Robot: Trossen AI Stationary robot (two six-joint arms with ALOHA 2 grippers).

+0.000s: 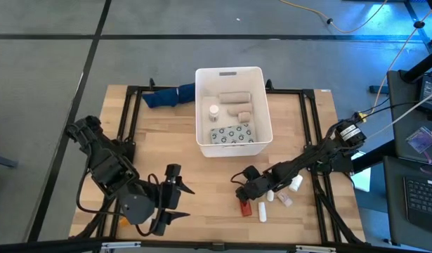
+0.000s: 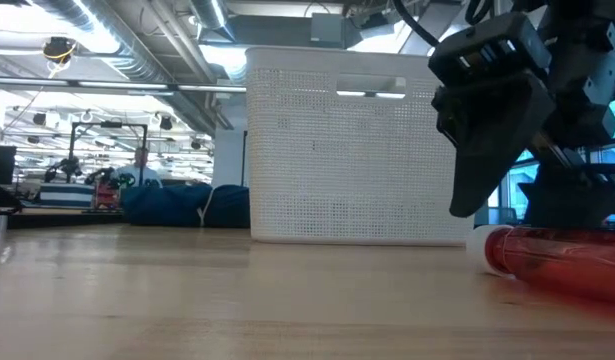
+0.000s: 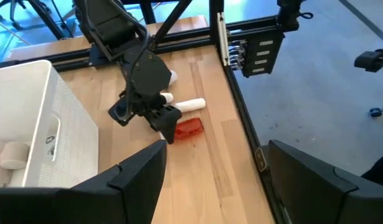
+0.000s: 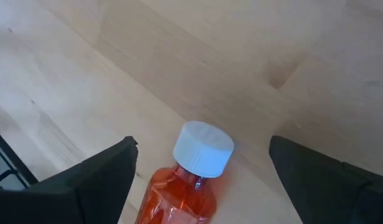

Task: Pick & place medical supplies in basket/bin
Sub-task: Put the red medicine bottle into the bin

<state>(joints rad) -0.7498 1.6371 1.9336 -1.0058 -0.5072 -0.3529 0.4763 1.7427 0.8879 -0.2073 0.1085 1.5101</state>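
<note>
A red pill bottle (image 4: 182, 196) with a white cap (image 4: 203, 149) lies on its side on the table, near the front right (image 1: 245, 208). My right gripper (image 1: 242, 187) hovers open just above it, one finger on either side of the cap end, touching nothing. The white bin (image 1: 230, 109) stands at the far middle and holds beige rolls (image 1: 233, 97), a white bottle (image 1: 213, 111) and a grey blister pack (image 1: 231, 133). My left gripper (image 3: 216, 180) waits open, raised over the near left of the table (image 1: 177, 195).
Small white tubes and bottles (image 1: 263, 211), (image 1: 294, 184), (image 1: 284, 199) lie beside the red bottle, under the right arm. A dark blue cloth (image 1: 170, 95) lies left of the bin. Black frame rails (image 1: 131, 119) run along the table's sides. Bare wood (image 1: 201, 176) lies between the two grippers.
</note>
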